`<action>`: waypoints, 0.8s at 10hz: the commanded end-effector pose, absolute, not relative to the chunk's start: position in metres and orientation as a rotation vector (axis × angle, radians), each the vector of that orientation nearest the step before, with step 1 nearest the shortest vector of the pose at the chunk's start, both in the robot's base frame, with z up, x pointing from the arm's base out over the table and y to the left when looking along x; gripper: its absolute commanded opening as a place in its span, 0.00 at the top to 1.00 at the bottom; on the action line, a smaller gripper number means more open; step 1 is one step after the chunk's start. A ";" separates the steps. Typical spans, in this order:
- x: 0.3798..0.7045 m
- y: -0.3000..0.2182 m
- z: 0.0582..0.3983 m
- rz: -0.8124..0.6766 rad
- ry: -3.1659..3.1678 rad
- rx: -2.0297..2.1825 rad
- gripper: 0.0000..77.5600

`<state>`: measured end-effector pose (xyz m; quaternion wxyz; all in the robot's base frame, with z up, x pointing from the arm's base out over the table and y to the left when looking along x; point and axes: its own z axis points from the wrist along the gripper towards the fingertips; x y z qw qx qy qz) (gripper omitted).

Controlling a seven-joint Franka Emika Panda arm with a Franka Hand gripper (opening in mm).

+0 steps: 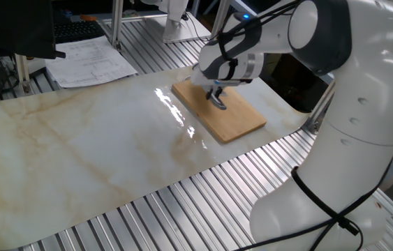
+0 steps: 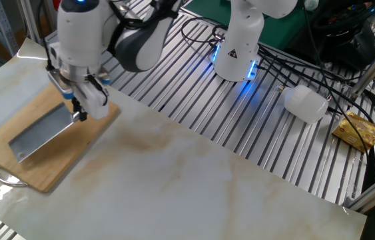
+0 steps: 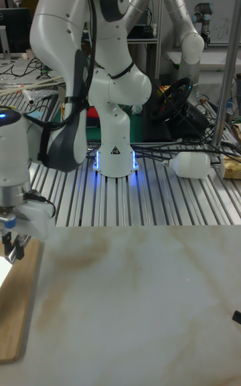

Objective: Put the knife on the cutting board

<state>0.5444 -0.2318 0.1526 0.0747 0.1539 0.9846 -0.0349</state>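
Your cutting board [image 2: 47, 143] is a thin, flat rectangle of light-brown wood with a fine straight grain, lying on a glossy marble-patterned sheet [image 2: 194, 187] that covers the ribbed metal tabletop [image 2: 267, 127]. The knife [image 2: 40, 132] is held above the board: you see a broad rectangular blade of dull silver metal, shorter than the board, set lengthwise along it, with board showing all round the blade.

The end effector [image 2: 80, 113] stands over the board's end nearest the robot's base [image 2: 237, 50], its dark fingers pinched narrowly on the handle end of the knife. The handle itself is hidden between the fingers, so you cannot make out its shape or finish. From one fixed view, the end effector [image 1: 218, 100] blocks nearly all of the knife and only the bare wood of the board [image 1: 234, 118] shows.

In the tall fixed view, only a narrow strip of the board [image 3: 19, 305] shows at the left edge, and the end effector [image 3: 11, 248] is partly cut off there; only part of the knife can be seen.

Well beyond the board, past the robot's base, a white cylinder [image 2: 305, 103] lies on the ribbed tabletop.
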 end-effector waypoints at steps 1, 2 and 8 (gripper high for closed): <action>0.545 -0.248 0.143 -0.132 2.964 0.432 0.99; 0.545 -0.254 0.141 -0.131 2.967 0.414 0.99; 0.543 -0.271 0.131 -0.092 2.998 0.377 0.99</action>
